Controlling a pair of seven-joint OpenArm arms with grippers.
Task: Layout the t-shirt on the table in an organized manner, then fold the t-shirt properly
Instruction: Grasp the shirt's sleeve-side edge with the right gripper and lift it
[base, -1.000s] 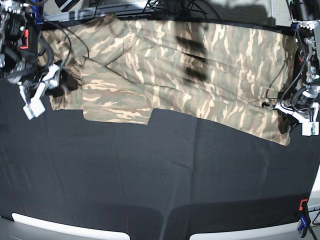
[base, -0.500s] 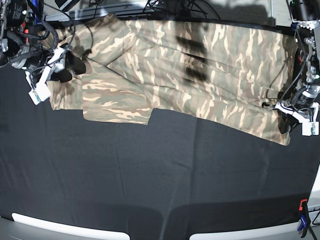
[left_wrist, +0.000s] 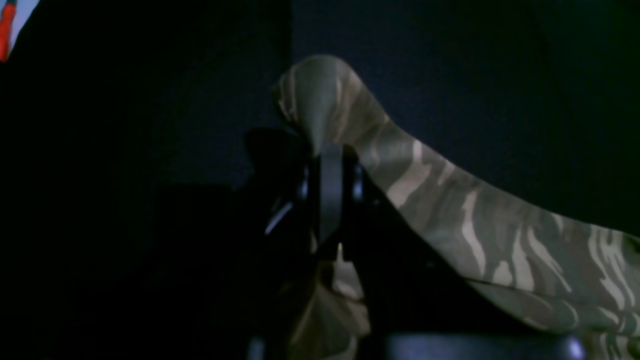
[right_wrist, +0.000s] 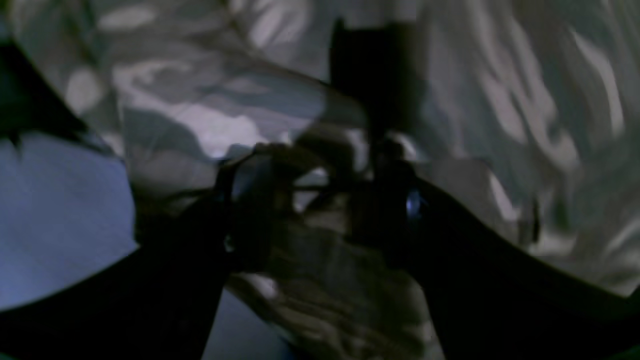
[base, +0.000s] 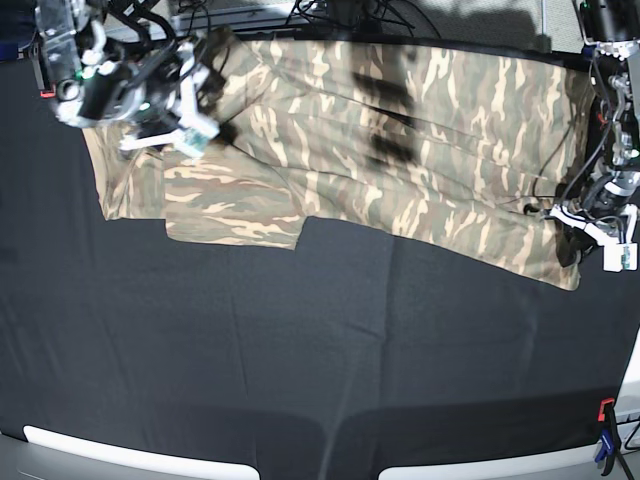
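The camouflage t-shirt (base: 400, 150) lies spread across the far half of the black table (base: 300, 350), its body running left to right. My left gripper (base: 562, 245) sits at the shirt's near right corner. In the left wrist view it (left_wrist: 327, 150) is shut on a fold of the t-shirt (left_wrist: 450, 200), which drapes over its tip. My right gripper (base: 205, 125) hovers over the shirt's far left part. In the blurred right wrist view its fingers (right_wrist: 250, 195) stand apart with bunched t-shirt fabric (right_wrist: 200, 125) between them; whether they grip it is unclear.
Cables (base: 330, 15) and equipment run along the far edge behind the shirt. A red and blue clamp (base: 605, 420) holds the cloth at the near right corner. White panels (base: 130, 455) line the front edge. Black cloth fills the near half.
My right arm has swung from the shirt's left edge up and to the right, over its far left part. The left arm and the shirt's right side have not moved.
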